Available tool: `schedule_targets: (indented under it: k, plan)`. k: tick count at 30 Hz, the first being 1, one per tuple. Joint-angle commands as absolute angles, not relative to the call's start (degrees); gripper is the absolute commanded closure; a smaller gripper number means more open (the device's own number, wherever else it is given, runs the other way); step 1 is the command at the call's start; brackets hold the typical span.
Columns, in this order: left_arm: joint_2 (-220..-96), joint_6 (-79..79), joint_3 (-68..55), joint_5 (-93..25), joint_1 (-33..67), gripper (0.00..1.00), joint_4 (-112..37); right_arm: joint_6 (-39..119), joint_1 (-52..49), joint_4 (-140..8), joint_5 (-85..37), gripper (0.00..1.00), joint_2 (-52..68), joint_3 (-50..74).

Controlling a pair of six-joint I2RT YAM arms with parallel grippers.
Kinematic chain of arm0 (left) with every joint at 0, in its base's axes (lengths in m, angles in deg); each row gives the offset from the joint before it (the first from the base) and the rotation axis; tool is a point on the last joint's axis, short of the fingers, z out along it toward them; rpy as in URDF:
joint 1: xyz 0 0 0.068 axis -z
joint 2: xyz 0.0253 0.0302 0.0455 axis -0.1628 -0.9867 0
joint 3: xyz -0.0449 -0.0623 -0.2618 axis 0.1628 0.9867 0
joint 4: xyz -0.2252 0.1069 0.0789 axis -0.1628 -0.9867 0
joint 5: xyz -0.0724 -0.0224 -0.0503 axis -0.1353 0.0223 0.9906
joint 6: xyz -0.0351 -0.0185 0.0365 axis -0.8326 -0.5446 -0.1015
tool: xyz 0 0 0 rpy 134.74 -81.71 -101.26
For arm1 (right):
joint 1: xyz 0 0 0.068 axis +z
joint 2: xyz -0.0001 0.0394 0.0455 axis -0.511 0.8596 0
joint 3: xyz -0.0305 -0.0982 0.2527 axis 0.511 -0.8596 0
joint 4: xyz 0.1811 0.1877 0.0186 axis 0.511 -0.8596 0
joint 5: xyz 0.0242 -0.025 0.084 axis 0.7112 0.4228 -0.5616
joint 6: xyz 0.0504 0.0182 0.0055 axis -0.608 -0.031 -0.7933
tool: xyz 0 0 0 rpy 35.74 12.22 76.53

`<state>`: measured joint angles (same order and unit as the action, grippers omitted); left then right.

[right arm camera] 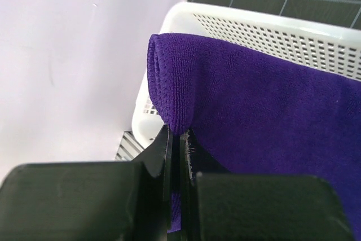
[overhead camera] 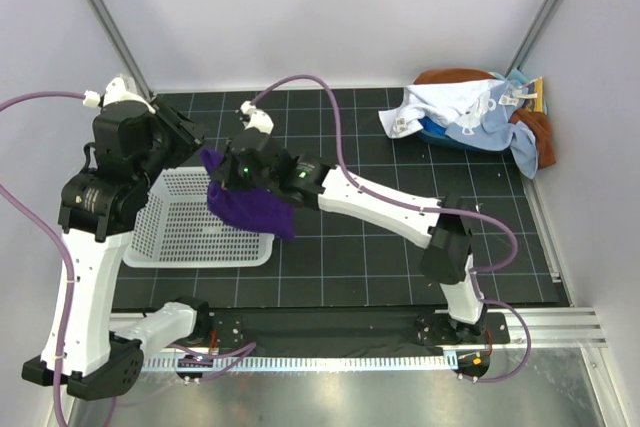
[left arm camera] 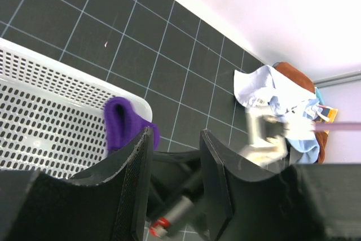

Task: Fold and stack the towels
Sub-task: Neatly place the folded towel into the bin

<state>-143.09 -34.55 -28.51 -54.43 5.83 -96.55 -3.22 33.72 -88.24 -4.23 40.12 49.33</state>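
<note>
A: Top view: purple towel (overhead camera: 255, 209) hangs above basket (overhead camera: 190, 242), held by right gripper (overhead camera: 222, 172). Step?
B: Likely lowering it onto the basket. Left wrist: left gripper (left arm camera: 176, 134) parted, empty. Right wrist: jaws clamped on the towel's edge. Next, right should let the towel go.

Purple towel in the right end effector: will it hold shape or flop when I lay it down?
Likely floppy: the purple towel droops in folds from the right end effector, shut on one bunched edge. Probably light, as that narrow pinch alone holds it up. Its looped pile should resist slipping.
</note>
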Motion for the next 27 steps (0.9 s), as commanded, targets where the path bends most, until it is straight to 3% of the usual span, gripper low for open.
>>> schedule_targets:
  k: [1,15,27]
  plan:
    - [-141.82,-32.63,-30.53,-53.54,5.57,0.57,-96.99,-4.81,34.40,-85.93,-4.28,0.99,42.13,53.33]
    - [-140.58,-30.78,-29.13,-52.92,5.66,0.58,-96.99,-7.09,34.93,-81.72,-7.27,0.99,53.38,59.23]
    - [-140.23,-30.52,-26.58,-52.48,5.66,0.58,-95.85,-8.24,34.93,-72.76,-10.78,0.99,59.19,57.30]
